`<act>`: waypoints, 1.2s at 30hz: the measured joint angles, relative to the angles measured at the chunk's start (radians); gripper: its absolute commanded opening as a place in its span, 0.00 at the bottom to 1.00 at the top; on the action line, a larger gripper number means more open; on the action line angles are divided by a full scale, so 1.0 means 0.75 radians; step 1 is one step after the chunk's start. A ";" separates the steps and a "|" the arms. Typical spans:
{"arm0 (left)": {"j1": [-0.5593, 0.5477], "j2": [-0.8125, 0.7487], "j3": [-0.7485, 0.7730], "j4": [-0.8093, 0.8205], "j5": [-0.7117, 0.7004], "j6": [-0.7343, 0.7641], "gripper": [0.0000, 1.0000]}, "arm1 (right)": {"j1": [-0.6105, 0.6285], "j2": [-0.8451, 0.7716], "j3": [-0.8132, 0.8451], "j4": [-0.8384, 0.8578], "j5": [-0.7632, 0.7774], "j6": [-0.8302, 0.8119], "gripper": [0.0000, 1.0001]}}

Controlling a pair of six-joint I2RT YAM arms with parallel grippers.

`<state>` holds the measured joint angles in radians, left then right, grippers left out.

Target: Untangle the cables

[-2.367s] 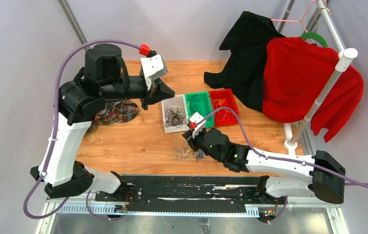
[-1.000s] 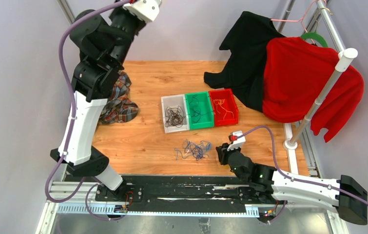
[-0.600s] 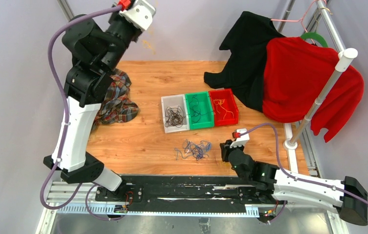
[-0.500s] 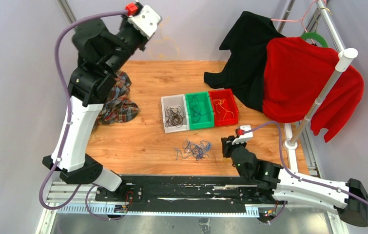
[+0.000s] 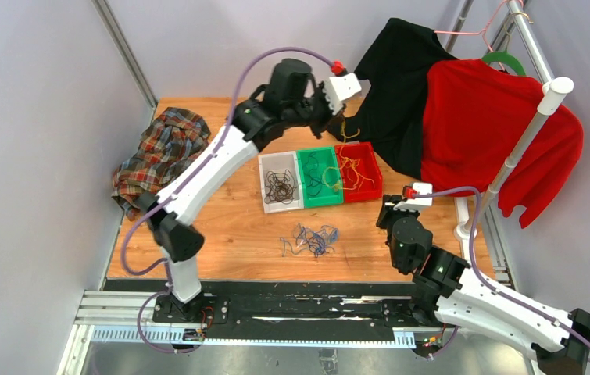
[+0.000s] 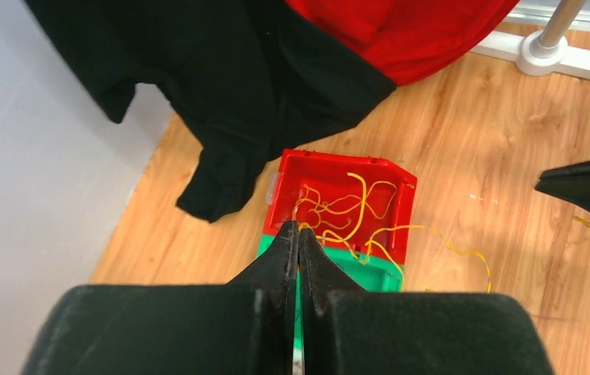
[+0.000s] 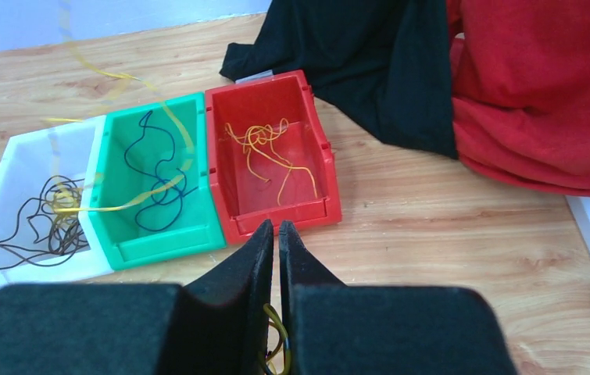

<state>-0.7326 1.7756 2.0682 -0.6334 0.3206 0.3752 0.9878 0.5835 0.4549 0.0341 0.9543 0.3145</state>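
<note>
Thin yellow cables [image 5: 344, 131] dangle from the left gripper's [image 6: 299, 228] clamped jaws over the red bin [image 6: 338, 160]; the right gripper's [image 7: 277, 228] jaws pinch another strand [image 7: 274, 337].

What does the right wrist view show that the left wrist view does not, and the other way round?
Only right wrist: the white bin with black cables, and the blue cable in the green bin. Only left wrist: the other gripper's tip. Both: the rack's white base, the red bin holding yellow cables, part of the green bin, the black garment and the red garment.
</note>
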 measured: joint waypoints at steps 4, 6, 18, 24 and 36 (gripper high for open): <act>-0.012 0.223 0.155 -0.009 0.022 -0.018 0.00 | -0.027 -0.020 0.001 -0.007 0.003 -0.027 0.06; -0.012 0.327 0.246 -0.009 0.027 -0.022 0.00 | -0.033 -0.024 0.002 -0.009 0.009 -0.034 0.06; -0.015 0.587 0.289 0.097 0.053 -0.053 0.00 | -0.251 -0.013 0.028 -0.017 -0.079 -0.038 0.05; -0.023 0.607 0.159 0.178 0.069 -0.059 0.00 | -0.377 0.069 0.054 -0.018 -0.195 -0.026 0.04; -0.087 0.733 0.135 0.125 -0.116 0.087 0.71 | -0.547 0.258 0.173 0.022 -0.381 -0.015 0.03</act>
<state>-0.7979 2.3257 2.1693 -0.5400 0.2333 0.4408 0.5774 0.7773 0.5850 0.0509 0.6682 0.3035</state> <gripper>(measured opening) 0.539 0.034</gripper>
